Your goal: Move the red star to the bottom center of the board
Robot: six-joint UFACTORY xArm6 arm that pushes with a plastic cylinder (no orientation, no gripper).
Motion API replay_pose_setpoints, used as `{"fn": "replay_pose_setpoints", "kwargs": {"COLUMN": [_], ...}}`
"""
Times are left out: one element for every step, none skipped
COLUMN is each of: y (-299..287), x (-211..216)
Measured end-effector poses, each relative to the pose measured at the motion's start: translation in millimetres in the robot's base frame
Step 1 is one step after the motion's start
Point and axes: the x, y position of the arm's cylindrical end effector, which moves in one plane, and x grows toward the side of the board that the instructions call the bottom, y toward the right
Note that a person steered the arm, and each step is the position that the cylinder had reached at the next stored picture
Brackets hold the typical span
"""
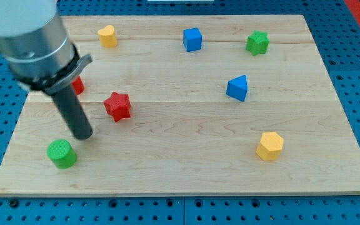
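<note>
The red star (117, 105) lies on the wooden board (186, 150), left of the middle. My tip (84, 135) touches the board to the lower left of the star, a short gap away from it. A green cylinder (61, 154) sits just below and left of my tip. A second red block (77, 85) shows partly behind the rod, at the view's left.
A yellow heart-like block (107, 35) is at the top left. A blue cube (192, 39) is at the top middle. A green star (257, 42) is at the top right. A blue triangular block (237, 87) is right of the middle. A yellow hexagon (270, 145) is at the lower right.
</note>
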Motion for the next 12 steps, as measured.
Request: {"fn": "replay_pose_setpoints", "kwargs": {"y": [5, 52, 108, 119, 117, 109, 104, 117, 81, 73, 64, 81], "x": [-49, -61, -50, -30, -41, -80, -51, -28, -36, -54, -20, -6]}}
